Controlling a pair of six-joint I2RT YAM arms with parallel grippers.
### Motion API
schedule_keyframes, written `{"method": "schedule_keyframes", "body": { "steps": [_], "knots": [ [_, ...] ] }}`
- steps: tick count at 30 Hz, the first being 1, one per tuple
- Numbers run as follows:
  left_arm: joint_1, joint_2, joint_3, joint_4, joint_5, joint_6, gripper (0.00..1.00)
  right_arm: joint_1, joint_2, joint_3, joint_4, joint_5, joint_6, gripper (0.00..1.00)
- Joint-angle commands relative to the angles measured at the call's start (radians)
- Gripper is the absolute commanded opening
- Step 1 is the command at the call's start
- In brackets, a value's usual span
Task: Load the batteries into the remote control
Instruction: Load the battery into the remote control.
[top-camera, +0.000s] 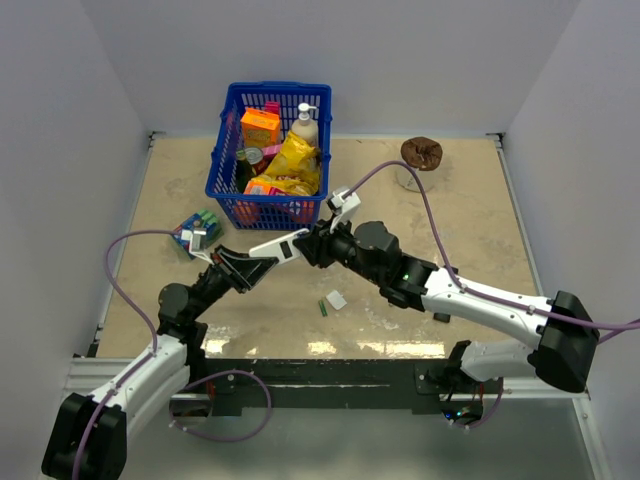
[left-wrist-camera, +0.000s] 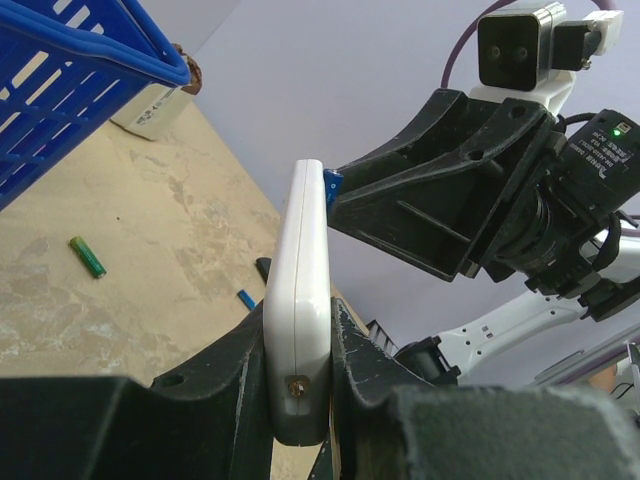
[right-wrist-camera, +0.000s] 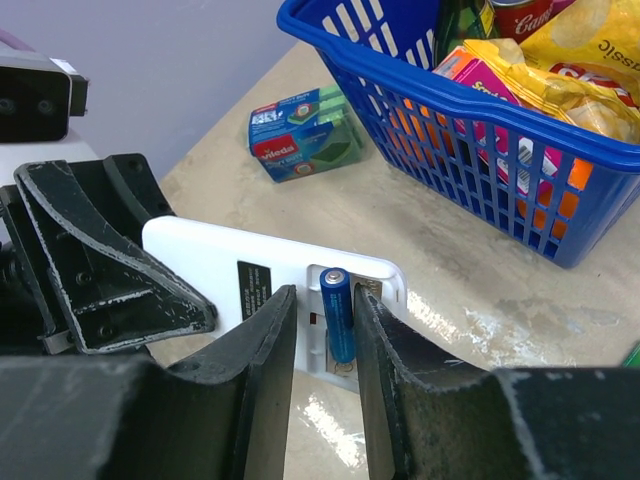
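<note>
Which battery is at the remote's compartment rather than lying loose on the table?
The blue battery, upright between the right gripper's fingers at the white remote's open compartment. The green battery lies loose on the table, away from both grippers.

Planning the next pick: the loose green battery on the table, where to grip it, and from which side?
Grip the green battery mid-length, fingers across its round sides, coming straight down. It lies flat on the table, so only its top and long sides are reachable.
</note>
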Motion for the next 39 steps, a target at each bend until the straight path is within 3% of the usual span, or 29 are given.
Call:
{"method": "schedule_keyframes", "body": {
  "steps": [1,17,39],
  "knots": [
    [-0.003,-0.004,-0.110,0.120,0.019,-0.004,0.00,0.005,0.010,0.044,-0.013,0.006,-0.020,0.34],
    [-0.003,0.019,-0.127,0.183,0.022,-0.018,0.00,0.004,-0.010,0.098,-0.157,0.064,-0.046,0.46],
    [-0.009,0.075,-0.184,0.331,-0.025,-0.139,0.00,0.005,0.098,0.354,-0.525,0.070,-0.003,0.47]
  ]
}}
